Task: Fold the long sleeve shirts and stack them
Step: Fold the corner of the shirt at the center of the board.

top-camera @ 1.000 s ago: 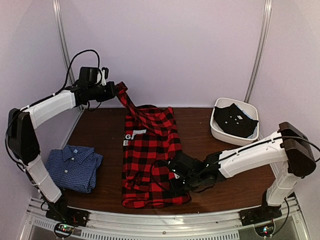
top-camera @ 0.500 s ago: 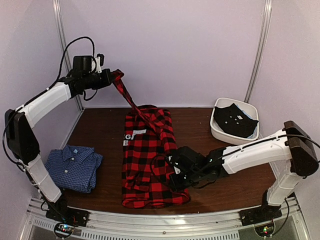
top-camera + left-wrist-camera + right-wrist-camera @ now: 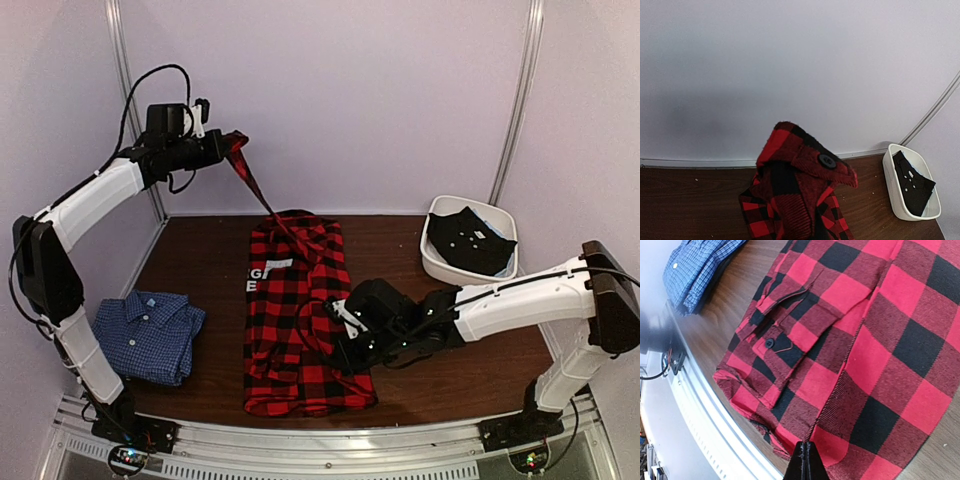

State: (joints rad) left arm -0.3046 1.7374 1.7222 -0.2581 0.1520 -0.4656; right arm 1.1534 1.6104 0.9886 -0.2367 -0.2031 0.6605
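The red-and-black plaid shirt (image 3: 300,320) lies lengthwise in the middle of the table, white lettering on its left side. My left gripper (image 3: 226,148) is raised high at the back left, shut on the shirt's sleeve cuff (image 3: 805,160). The sleeve (image 3: 262,195) runs taut down to the shirt's collar end. The cuff hides the left fingers in the left wrist view. My right gripper (image 3: 345,355) is low on the shirt's right side, its fingertips (image 3: 806,452) pinched shut on a seam of the plaid fabric (image 3: 880,340). The blue check shirt (image 3: 148,335) lies folded at the front left and also shows in the right wrist view (image 3: 700,265).
A white bin (image 3: 440,268) holding a black garment (image 3: 470,242) stands at the back right and shows in the left wrist view (image 3: 892,185). A metal rail (image 3: 300,445) runs along the near table edge. The back wall is close behind the left gripper.
My left gripper has lifted the sleeve cuff higher, pulling the sleeve tauter. My right gripper has risen slightly over the table.
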